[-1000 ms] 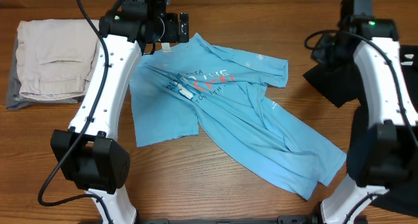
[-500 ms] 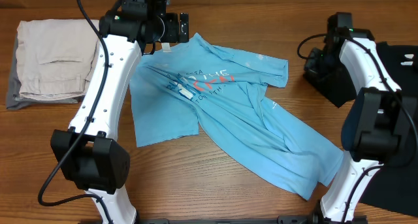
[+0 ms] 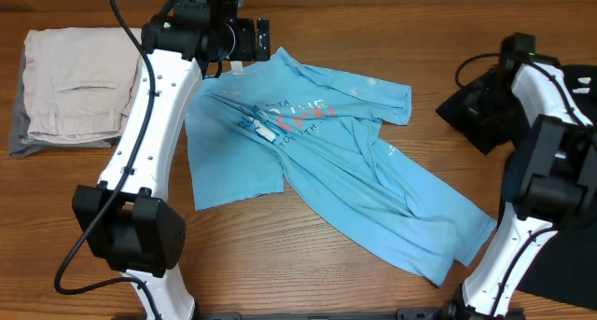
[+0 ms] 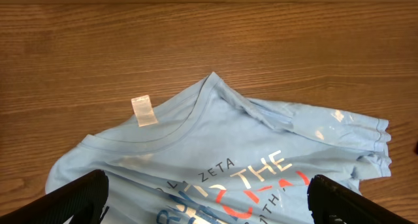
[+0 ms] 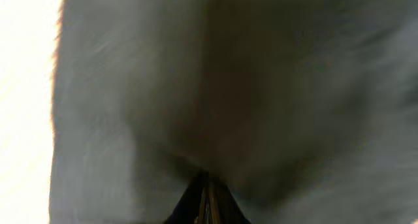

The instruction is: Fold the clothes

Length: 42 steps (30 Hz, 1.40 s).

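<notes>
The clothes, a light blue T-shirt [image 3: 345, 171], lie crumpled and slanted across the wooden table, chest lettering facing up. My left gripper [image 3: 250, 42] hovers over its collar at the far left end, wide open with nothing in it. In the left wrist view the collar, a white label [image 4: 144, 111] and the lettering of the T-shirt [image 4: 215, 152] lie below, between the spread fingers of the left gripper [image 4: 212, 208]. My right gripper [image 5: 206, 198] is shut, with dark fabric bunching at its tips. It sits at a black cloth [image 3: 476, 119] right of the shirt.
A folded beige garment [image 3: 75, 82] on a grey one lies at the far left. More black fabric [image 3: 560, 283] shows at the near right corner. Both arm bases stand at the front edge.
The right arm has swung to the right, but the black cloth has hardly moved. The left arm and the T-shirt have not moved.
</notes>
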{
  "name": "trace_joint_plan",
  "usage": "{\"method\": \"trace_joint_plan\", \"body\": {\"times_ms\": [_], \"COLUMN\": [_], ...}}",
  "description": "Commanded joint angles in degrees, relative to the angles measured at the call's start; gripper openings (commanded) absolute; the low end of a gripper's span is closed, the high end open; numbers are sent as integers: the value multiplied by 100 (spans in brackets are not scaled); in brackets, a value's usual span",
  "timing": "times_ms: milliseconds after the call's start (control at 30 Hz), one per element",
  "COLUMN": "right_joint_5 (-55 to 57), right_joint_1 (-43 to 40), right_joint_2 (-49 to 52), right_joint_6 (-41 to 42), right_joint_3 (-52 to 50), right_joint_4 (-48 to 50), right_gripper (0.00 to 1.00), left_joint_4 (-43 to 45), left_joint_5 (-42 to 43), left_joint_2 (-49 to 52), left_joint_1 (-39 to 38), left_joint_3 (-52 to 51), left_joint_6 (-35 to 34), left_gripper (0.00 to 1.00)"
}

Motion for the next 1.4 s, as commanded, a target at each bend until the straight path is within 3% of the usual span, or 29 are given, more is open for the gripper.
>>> {"method": "trace_joint_plan", "body": {"times_ms": [0,300,500,700,800,900,1000,1133,1367], "right_joint_5": [977,1545,636,11,-463,-1360,-2028,-2162,-2028], "right_joint_1": [-420,-1368,-1613,-1523,-1421,-1274,-1021,-444,857], "right_joint_2": [299,299,297,297,295,286,282,289,293], "right_joint_6": [-20,-17,-26,0,94,155,153,149,133], "right_joint_3": [-15,-4,452,2170,3276,4223,4743,4728,4030], "right_joint_4": [122,675,612,-656,-1539,-2444,-3191,-3744,-3536], "right_gripper": [7,15,24,59,62,54,29,4,4], "left_joint_4": [9,9,9,9,9,9,9,9,9], "left_joint_5": [59,59,59,59,59,59,61,61,59], "left_joint_2": [37,37,37,37,37,37,37,37,37], "left_joint_1": [22,22,24,24,26,24,24,22,24], "left_joint_3": [-4,-4,-4,-4,-4,-4,-4,-4,-4], "left_joint_6": [-52,-55,-52,-52,-52,-52,-52,-55,-52], "left_gripper": [100,100,100,100,100,100,100,100,100]}}
